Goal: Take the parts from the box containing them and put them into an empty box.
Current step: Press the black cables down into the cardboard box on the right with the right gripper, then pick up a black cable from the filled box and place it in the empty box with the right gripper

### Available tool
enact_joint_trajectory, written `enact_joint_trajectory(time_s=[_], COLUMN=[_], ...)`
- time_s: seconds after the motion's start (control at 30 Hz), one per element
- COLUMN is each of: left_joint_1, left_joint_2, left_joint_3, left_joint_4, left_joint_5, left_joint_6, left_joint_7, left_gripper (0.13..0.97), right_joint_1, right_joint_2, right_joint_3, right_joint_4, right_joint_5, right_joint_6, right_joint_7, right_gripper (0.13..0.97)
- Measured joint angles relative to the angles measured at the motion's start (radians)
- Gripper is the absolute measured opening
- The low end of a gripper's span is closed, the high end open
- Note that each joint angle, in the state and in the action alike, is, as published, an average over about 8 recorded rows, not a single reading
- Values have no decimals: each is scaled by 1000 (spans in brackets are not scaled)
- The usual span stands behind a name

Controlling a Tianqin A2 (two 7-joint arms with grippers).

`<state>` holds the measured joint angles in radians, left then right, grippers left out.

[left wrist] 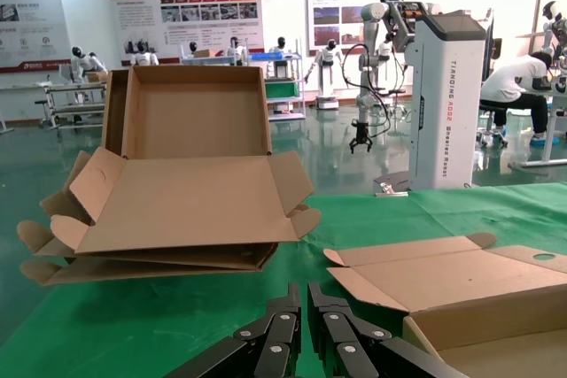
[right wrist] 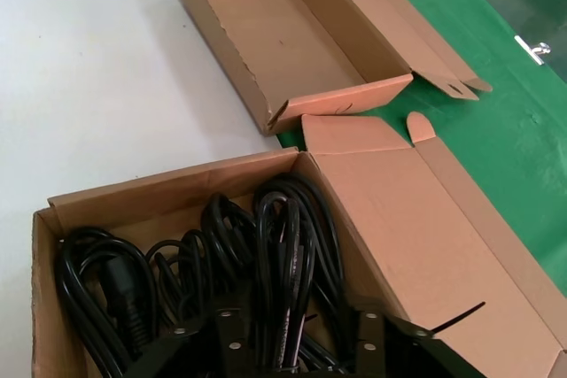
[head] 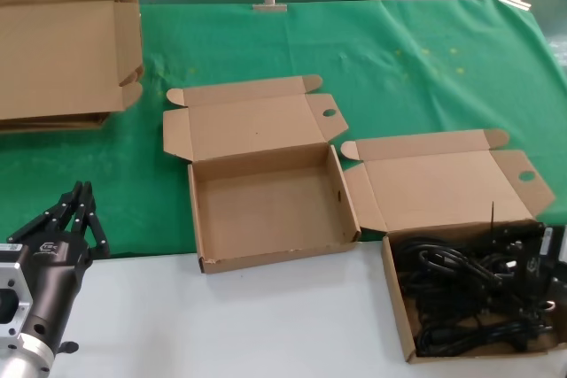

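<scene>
Green cloth covers the far half of the white table (head: 266, 325). Down in the full box (right wrist: 49, 219), the right gripper (right wrist: 297, 343) has its fingers spread around a looped bundle among the black cords (head: 469, 294). Just beside it sits the empty box (head: 266, 205), lid open. The left gripper (head: 75, 210), fingers nearly together, hovers at the table's near left; stacked open cardboard boxes (head: 62, 55) lie beyond.
</scene>
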<state>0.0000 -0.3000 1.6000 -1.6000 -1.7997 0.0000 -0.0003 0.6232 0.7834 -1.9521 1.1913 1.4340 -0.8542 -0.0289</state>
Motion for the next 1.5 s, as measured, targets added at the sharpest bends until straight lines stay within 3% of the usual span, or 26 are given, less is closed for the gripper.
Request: enact_joint_trajectory(time_s=[0.1, 0.37, 0.67, 1.13, 1.5], left_joint_1=[0, 0, 0, 0, 0], left_joint_2=[0, 0, 0, 0, 0], left_joint_3=[0, 0, 0, 0, 0], left_joint_4=[0, 0, 0, 0, 0], left_joint_5=[0, 0, 0, 0, 0], left_joint_6=[0, 0, 0, 0, 0], left_joint_7=[0, 0, 0, 0, 0], left_gripper=[172, 172, 172, 172, 172], right_joint_1=[-1, -7, -4, 58, 145], right_joint_2=[2, 6, 28, 69, -57], right_joint_3=[3, 11, 23, 38, -38], right_joint_4=[3, 16, 52, 210, 278], right_joint_5=[1, 3, 1, 4, -111], right_joint_6=[0, 3, -5, -71, -69], right_joint_7=[0, 4, 23, 111, 192], right_gripper=[467, 296, 195, 181, 181])
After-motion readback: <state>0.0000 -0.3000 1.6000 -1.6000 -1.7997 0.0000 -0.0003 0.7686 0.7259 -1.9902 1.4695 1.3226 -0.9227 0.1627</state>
